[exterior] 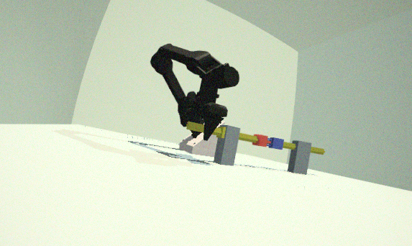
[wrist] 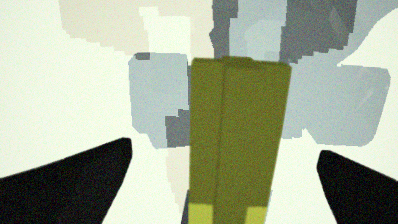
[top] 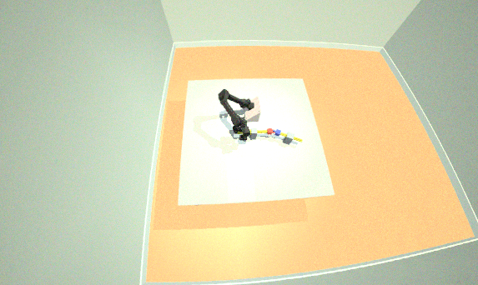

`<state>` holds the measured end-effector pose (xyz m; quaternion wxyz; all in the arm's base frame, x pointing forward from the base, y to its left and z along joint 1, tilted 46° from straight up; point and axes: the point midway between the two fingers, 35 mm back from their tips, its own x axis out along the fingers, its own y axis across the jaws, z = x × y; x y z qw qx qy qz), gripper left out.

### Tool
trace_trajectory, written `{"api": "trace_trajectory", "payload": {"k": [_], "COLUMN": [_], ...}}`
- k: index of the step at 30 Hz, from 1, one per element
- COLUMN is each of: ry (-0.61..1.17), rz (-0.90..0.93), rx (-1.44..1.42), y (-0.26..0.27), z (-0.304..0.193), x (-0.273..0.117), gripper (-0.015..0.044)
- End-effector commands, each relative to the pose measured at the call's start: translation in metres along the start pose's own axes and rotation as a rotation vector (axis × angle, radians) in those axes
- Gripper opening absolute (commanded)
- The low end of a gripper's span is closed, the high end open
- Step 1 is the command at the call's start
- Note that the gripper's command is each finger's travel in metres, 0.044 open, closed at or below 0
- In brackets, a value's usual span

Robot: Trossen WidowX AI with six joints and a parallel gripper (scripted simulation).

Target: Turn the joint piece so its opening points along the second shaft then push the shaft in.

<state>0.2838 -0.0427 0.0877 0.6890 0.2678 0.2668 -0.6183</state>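
Note:
The second yellow shaft point(top: 262, 132) point(exterior: 247, 137) point(wrist: 240, 115) runs through the left grey block point(top: 254, 136) point(exterior: 229, 149). Its inner end meets the red joint piece point(top: 269, 131) point(exterior: 260, 140); how deep it sits inside is hidden. A yellow collar on it stands against or very close to that block. The blue part point(top: 278, 132) point(exterior: 276, 143) adjoins the red piece, on the fixed shaft point(exterior: 318, 150) in the right grey block point(top: 288, 141) point(exterior: 299, 158). My gripper point(top: 244, 137) point(exterior: 200, 137) point(wrist: 224, 153) is open, its fingers apart on either side of the second shaft's outer part.
A pale pinkish wedge-shaped block point(top: 253, 109) point(exterior: 207, 145) stands by the arm's base, behind the left grey block. The arm arches above the outer end of the second shaft. Shadows of arm and shafts fall on the white surface point(top: 277, 175) point(exterior: 131, 201).

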Motion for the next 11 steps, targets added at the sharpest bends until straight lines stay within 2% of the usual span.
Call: {"api": "trace_trajectory", "payload": {"k": [1, 5, 8, 11], "ry": [0.0, 0.001, 0.001, 0.001], "rz": [0.001, 0.001, -0.001, -0.001], "rx": [0.0, 0.0, -0.001, -0.001], "y": [0.0, 0.0, 0.0, 0.0], "z": [0.0, 0.0, 0.001, 0.001], "x": [0.0, -0.003, -0.027, -0.029], "gripper": [0.044, 0.044, 0.044, 0.044]}}
